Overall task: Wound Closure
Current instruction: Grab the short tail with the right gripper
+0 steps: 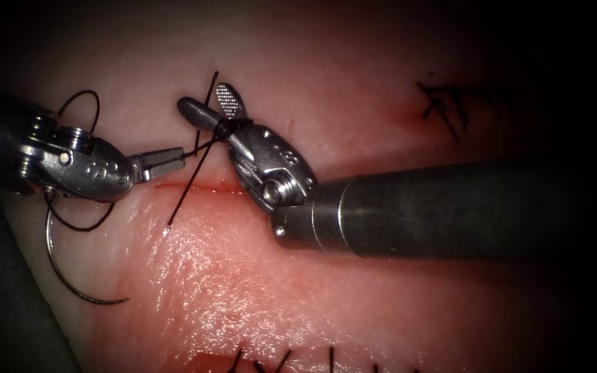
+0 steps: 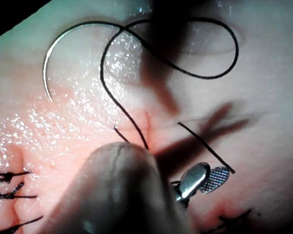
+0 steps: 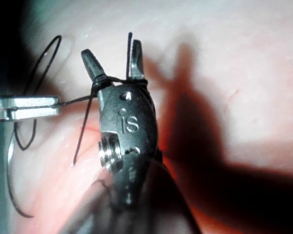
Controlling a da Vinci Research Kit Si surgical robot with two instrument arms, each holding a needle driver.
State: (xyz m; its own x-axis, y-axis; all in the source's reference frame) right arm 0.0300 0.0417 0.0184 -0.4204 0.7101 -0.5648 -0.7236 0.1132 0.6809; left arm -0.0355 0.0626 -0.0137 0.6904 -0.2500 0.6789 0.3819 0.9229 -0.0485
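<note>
On right gripper [image 3: 112,58] (thread-wrapped [image 3: 71,100], open) reads "iS".

needle [image 1: 70,280]: curved, free, flat on tissue [image 1: 243,290], far left | thread [image 1: 191,181]: black, looped

The left tool [image 1: 167,161] hides part of the thread [image 1: 195,173]; its shaft runs off frame.

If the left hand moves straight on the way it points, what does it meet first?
Probably the right hand: the left hand, shut on the thread, points at its thread-wrapped jaws close ahead. Depth is unclear, so it might pass just beneath.
</note>
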